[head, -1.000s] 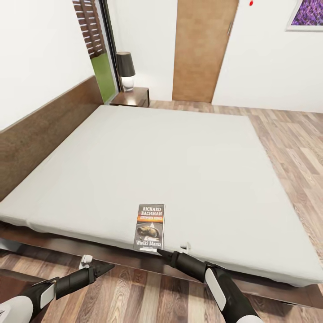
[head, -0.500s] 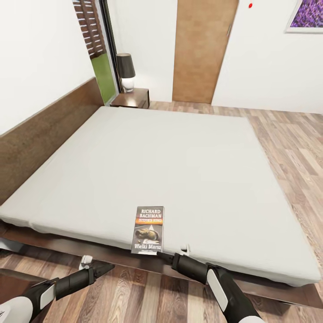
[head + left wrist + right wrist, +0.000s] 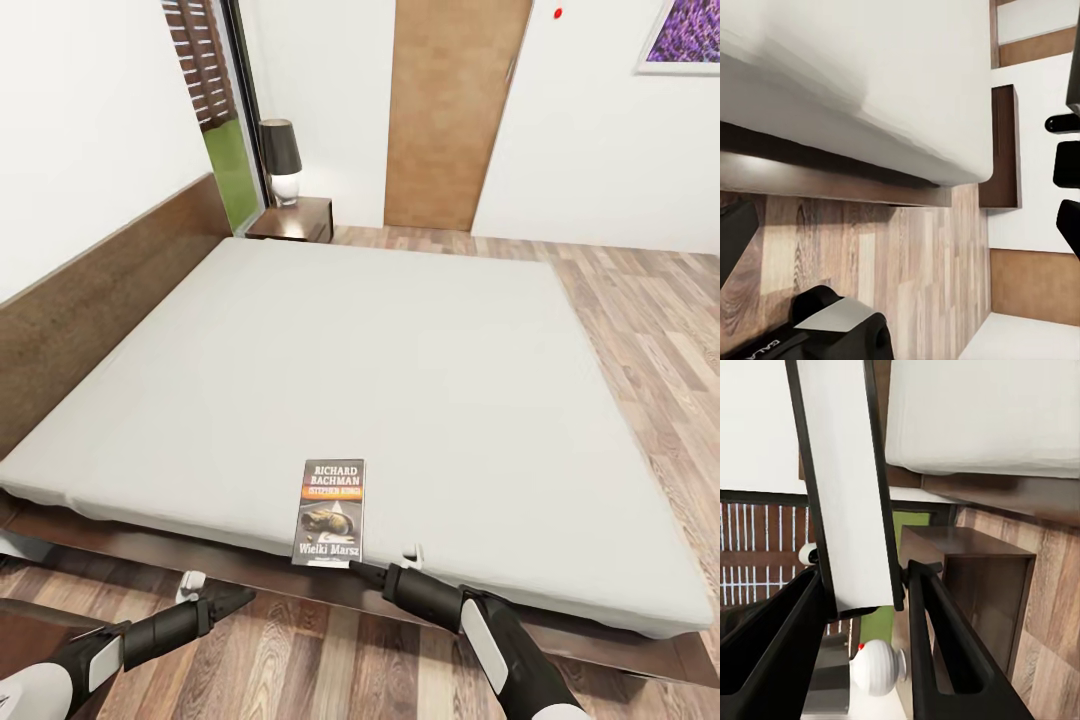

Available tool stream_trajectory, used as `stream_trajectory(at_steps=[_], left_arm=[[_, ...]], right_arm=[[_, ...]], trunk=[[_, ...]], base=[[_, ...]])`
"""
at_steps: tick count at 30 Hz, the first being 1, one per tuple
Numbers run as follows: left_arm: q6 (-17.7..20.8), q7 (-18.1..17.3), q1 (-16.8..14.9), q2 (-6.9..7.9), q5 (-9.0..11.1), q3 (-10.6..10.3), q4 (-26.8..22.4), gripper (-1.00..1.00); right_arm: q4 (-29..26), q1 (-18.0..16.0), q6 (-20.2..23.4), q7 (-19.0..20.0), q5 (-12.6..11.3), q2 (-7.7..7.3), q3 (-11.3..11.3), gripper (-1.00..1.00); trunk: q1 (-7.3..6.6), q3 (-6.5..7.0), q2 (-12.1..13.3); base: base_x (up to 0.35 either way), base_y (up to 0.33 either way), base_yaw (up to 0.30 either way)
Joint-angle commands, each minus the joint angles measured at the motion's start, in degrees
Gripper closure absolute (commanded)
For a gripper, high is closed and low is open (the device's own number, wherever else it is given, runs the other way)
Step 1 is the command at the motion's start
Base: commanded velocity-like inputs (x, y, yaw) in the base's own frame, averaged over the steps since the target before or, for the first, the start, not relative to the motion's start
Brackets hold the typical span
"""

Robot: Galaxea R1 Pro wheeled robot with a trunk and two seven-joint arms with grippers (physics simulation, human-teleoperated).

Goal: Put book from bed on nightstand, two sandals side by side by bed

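The book (image 3: 332,513) is held flat by the right gripper just above the bed (image 3: 400,370), at the mattress's near edge toward six o'clock in the head view, cover up with the white "RICHARD BACHMAN" lettering readable and its lower end reaching just over the mattress edge. The right gripper (image 3: 366,572) comes in from five o'clock, its dark tips right at the book's near right corner. In the right wrist view the book (image 3: 847,480) shows edge-on — a thin white slab with dark borders — reaching in between the two black fingers (image 3: 937,652); the jaws are closed on either side of it, gripping it.

The left gripper (image 3: 235,597) hangs low over the wood-plank floor (image 3: 300,660) at seven o'clock, in front of the dark bed frame and well apart from the book. Its tips look drawn together to a point in the head view, yet the left wrist view catches only slivers of dark finger at the picture's edges, so I cannot tell how those jaws stand.

At eleven o'clock, beyond the far corner of the bed, a dark wood nightstand (image 3: 300,217) carries a lamp (image 3: 282,160) with a dark shade — beside it a brown wooden door (image 3: 450,110).
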Motion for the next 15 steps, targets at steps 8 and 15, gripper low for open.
stream_trajectory(at_steps=[8,15], left_arm=[[0.35,-0.18,0.03,0.01,0.35,-0.24,0.01,-1.0],[0.35,-0.18,0.03,0.01,0.35,-0.24,0.01,-1.0]], right_arm=[[-0.11,-0.02,0.56,0.14,-0.18,0.08,-0.19,1.0],[-0.11,-0.02,0.57,0.16,-0.18,0.08,-0.19,1.0]], trunk=[[0.0,-0.04,-0.03],[0.0,-0.04,-0.03]], base=[[0.0,0.0,0.016],[0.0,0.0,0.074]])
